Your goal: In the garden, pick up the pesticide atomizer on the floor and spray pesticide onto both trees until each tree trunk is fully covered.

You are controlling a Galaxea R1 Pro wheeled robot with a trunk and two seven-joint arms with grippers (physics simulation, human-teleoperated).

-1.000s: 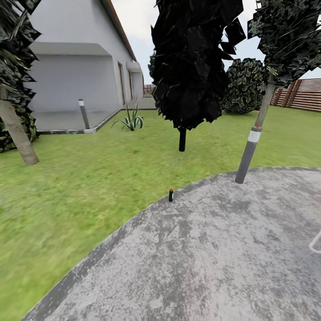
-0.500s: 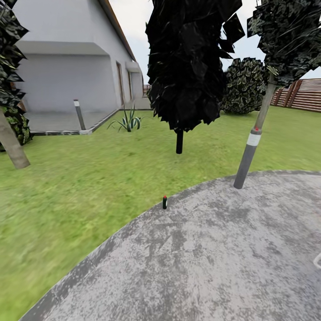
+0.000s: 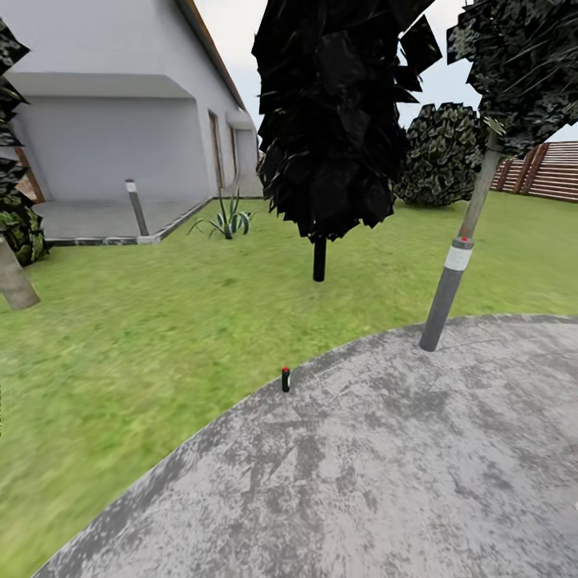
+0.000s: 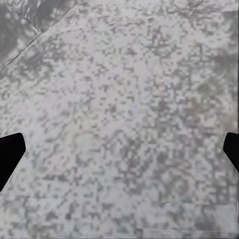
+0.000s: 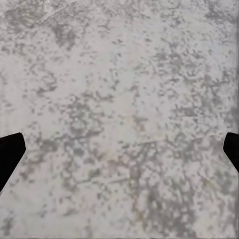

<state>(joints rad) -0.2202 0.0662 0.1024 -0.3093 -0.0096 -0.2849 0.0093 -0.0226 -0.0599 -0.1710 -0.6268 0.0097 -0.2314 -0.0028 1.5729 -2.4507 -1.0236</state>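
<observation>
Both pincers spread wide over grey paving (image 3: pixel 417 466), pesticide atomizer (image 3: pixel 285 380) upright, red-dotted cap up.

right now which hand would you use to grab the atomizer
Marginally the left, a hedged call: the pesticide atomizer stands upright at the paved patch's edge, just left of centre ahead. Both hands are open over bare paving, neither near it.

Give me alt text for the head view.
A small dark pesticide atomizer with a red dot on top stands upright at the edge of a round grey paved patch bordering the grass. Behind it are a black-leaved tree, a grey post and a grey house.
</observation>
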